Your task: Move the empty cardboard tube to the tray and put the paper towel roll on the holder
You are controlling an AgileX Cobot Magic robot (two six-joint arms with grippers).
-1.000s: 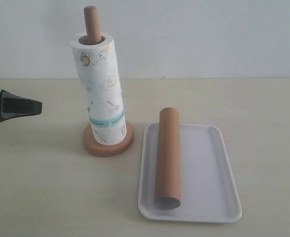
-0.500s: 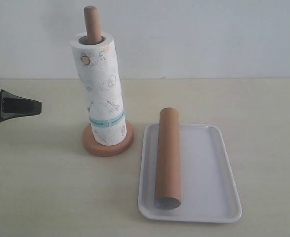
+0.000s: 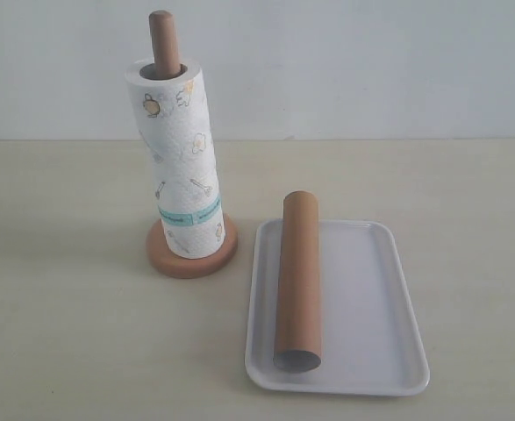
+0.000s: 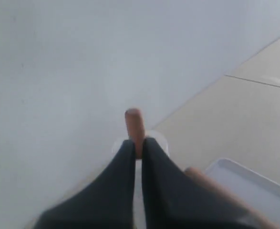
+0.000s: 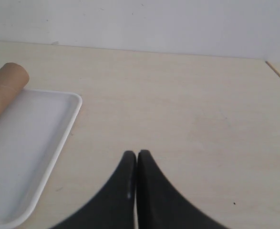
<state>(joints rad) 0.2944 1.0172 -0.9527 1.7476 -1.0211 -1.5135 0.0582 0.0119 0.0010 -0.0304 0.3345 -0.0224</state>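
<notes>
Left tool (image 4: 139, 143): clenched, empty; tips aimed at the rounded pole top of the holder (image 4: 134, 121), apart from it
Right tool (image 5: 137, 155): clenched, empty; over bare desk (image 5: 187, 114), apart from the tray (image 5: 58, 138)
Paper towel roll (image 3: 180, 167): upright on the holder, left of the tray
Empty cardboard tube (image 3: 297, 281): lying lengthwise in the tray's left half; far end past the far rim
Pose: left tool faces the wall (image 4: 58, 71); right tool tilts down at the desk

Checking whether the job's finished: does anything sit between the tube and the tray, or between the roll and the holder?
Nothing visible does. The tube already lies lengthwise in the tray, and the roll stands on the holder, whose pole comes up through the core.
</notes>
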